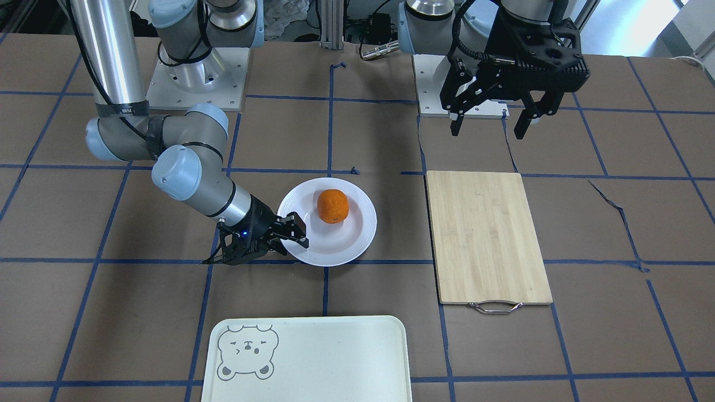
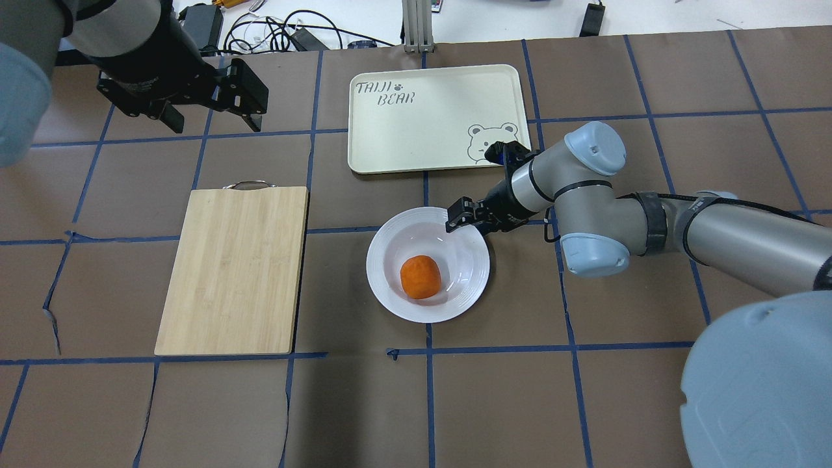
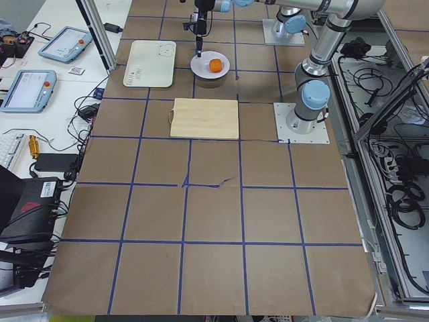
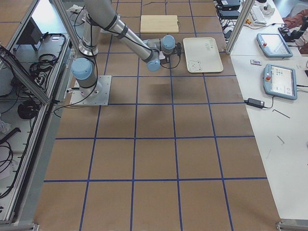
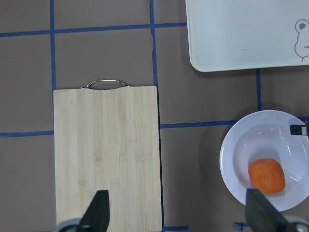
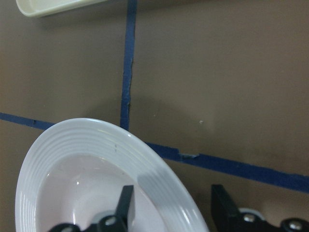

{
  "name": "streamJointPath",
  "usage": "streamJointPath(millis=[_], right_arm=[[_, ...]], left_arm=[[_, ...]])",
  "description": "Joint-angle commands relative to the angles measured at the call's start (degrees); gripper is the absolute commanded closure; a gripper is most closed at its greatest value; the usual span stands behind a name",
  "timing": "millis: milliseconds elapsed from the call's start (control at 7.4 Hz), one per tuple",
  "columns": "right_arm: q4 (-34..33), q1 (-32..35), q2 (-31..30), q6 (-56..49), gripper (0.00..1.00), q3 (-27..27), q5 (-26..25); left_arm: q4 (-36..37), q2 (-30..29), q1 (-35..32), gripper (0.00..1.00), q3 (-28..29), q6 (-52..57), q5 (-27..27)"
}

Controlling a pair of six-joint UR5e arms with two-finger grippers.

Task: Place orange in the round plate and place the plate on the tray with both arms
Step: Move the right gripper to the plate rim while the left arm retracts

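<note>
The orange (image 1: 333, 206) (image 2: 420, 277) (image 5: 266, 176) lies in the sunken centre of the white round plate (image 1: 346, 245) (image 2: 396, 299) (image 5: 241, 145), which rests flat on the table. My right gripper (image 1: 295, 233) (image 2: 469, 220) (image 6: 174, 193) reaches in low at the plate's tray-side rim (image 6: 87, 159). It is open, with one finger over the bowl and the other outside the rim. The cream tray (image 1: 335, 357) (image 2: 416, 130) (image 5: 241, 34) with the bear face lies just beyond the plate. My left gripper (image 1: 489, 125) (image 2: 211, 120) (image 5: 176, 208) hangs open and high, holding nothing.
A wooden cutting board (image 1: 486, 234) (image 2: 234, 266) (image 5: 106, 154) with a metal handle lies on the left arm's side of the plate. The brown table carries blue tape lines. Both arm bases are bolted at the robot's edge of the table.
</note>
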Motion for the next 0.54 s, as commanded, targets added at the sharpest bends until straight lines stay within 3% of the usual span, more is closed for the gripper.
streamJointPath(millis=[0, 405], right_arm=[[-1.08, 0.28, 0.05, -0.48, 0.47, 0.46, -0.09], [-1.6, 0.37, -0.04, -0.93, 0.48, 2.38, 0.17]], left_arm=[[0.0, 0.0, 0.0, 0.0, 0.09, 0.0, -0.06], [0.0, 0.0, 0.0, 0.0, 0.09, 0.0, -0.06]])
